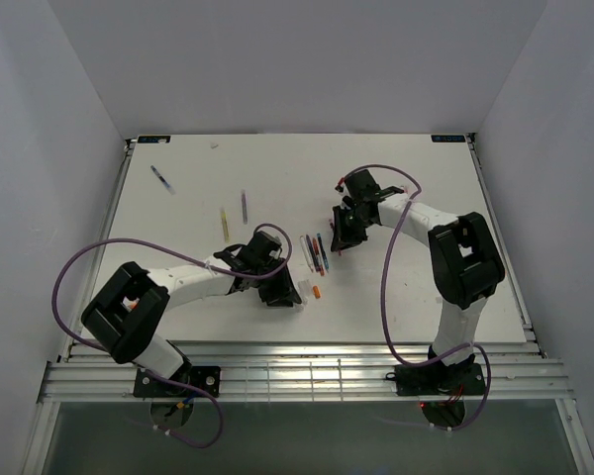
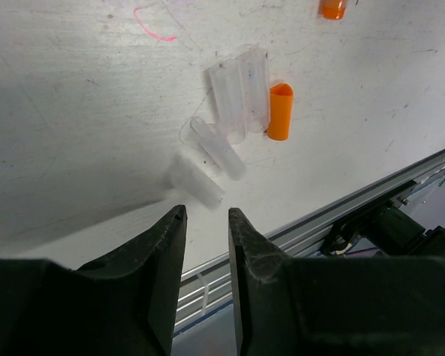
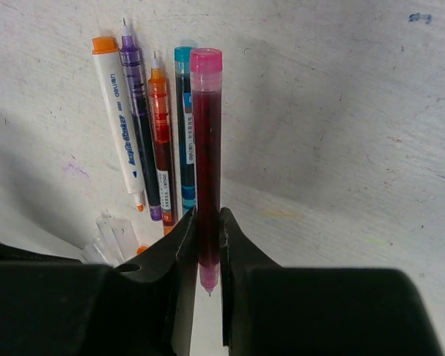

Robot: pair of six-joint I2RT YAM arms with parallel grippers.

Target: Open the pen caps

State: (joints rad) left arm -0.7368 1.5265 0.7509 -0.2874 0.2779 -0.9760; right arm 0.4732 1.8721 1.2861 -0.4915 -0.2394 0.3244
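Right end effector [image 3: 205,222] clamped tight on pink pen [image 3: 206,126], barrel running out past the fingertips, pink end outermost; arm bent in over mid bench [image 1: 277,163]. Left end effector [image 2: 206,215] jaws a little apart, nothing between them, arm stretched low. Four pens [image 3: 152,133] lie side by side beside the held one. Clear caps [image 2: 237,96] clustered near the bench's front edge, orange cap [image 2: 279,111] touching them.

Robotics lab test cell: white table [image 1: 277,168] boxed in by blank white walls [image 1: 297,59], alu rails [image 1: 307,374] at near edge, left arm [image 1: 129,312] & right arm [image 1: 465,259] bolted there.
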